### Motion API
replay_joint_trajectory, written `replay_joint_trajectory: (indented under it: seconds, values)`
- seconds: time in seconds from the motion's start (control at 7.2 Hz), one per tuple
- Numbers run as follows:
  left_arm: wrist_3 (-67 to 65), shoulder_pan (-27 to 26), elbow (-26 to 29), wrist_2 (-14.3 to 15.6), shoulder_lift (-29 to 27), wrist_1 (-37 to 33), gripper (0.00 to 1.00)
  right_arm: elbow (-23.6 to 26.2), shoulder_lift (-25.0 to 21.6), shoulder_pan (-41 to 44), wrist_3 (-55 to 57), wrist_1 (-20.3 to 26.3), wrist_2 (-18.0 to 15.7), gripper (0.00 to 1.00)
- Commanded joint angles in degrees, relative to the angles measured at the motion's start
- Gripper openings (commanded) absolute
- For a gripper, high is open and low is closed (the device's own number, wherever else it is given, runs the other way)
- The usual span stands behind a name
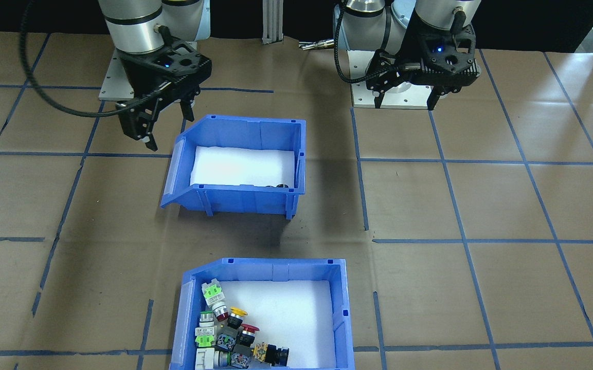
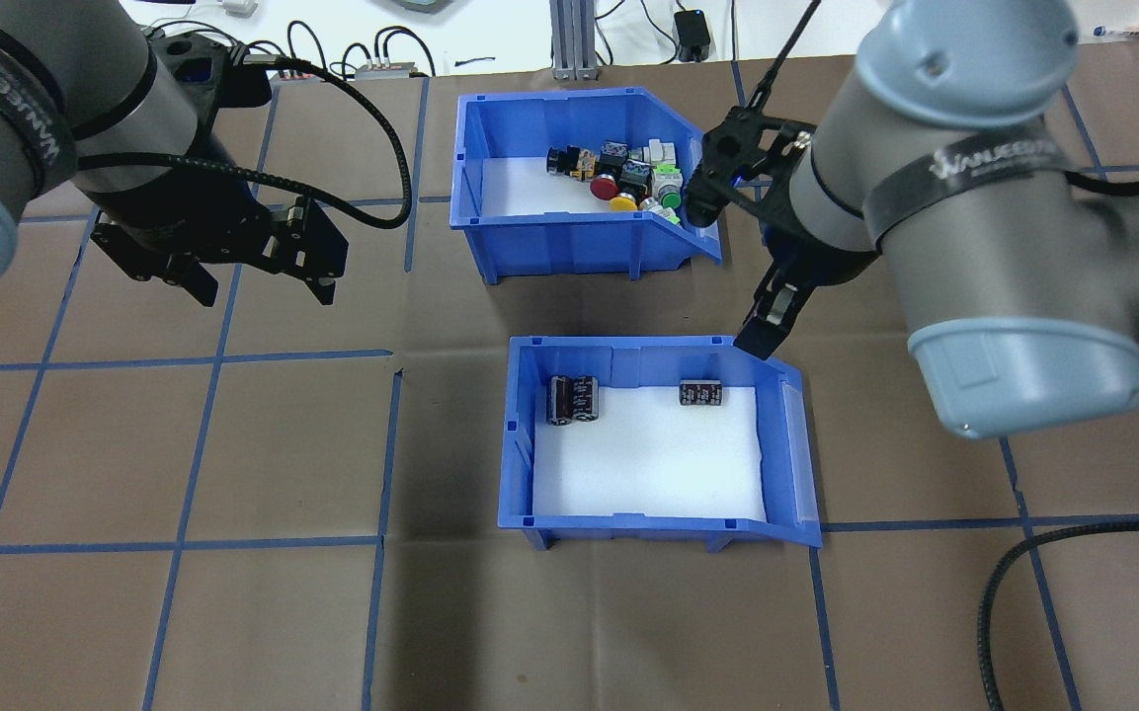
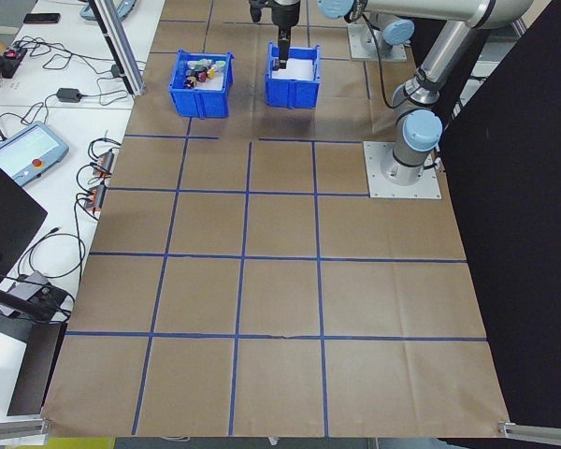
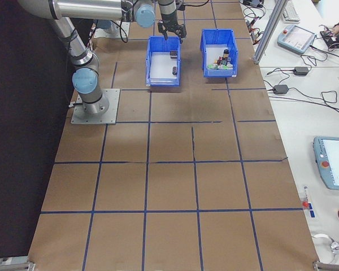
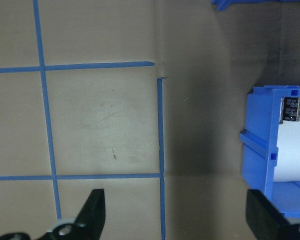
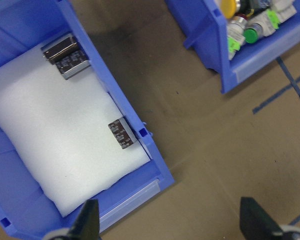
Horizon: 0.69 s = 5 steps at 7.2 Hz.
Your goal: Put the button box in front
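**Button box at the far side, both grippers spread and empty**

The button box (image 2: pixel 579 193) is seen on the far side of the table from the robot, with its open front turned to the right in the overhead view. A cluster of green, yellow, red and black push-button switches (image 2: pixel 623 176) is gathered on its white foam liner, toward the right end. Nearer the robot, and separated from it by a strip of brown paper, a second blue bin (image 2: pixel 653 444) is set; black cylinders (image 2: pixel 572 399) lie against its far wall, two at the left and one more toward the right.

The right gripper (image 2: pixel 742 272) is held above the paper just beside the far right corner of the second bin, between the two bins; its fingers are spread and nothing is held. The left gripper (image 2: pixel 258 286) hangs over bare paper well to the left of both bins, its fingers likewise spread wide and empty.

The table (image 2: pixel 184 553) is covered in brown paper marked by blue tape lines.
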Motion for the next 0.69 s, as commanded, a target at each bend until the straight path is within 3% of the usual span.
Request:
replay_joint_trajectory:
  seconds: [0.0,0.28,0.56]
  values:
    - [0.0,0.0,0.0,-0.2,0.3,-0.1,1.00,-3.4,2.1,-8.0,12.0,0.9,2.5,1.00]
    - [0.0,-0.2,0.0,-0.4,0.6,-0.1,1.00,-7.7,6.1,-9.1,31.4,1.0,2.7,1.00]
    - [0.0,-0.2,-0.1,-0.4,0.6,-0.1,1.00,-14.5,10.4,-8.2,45.6,6.7,2.8,1.00]
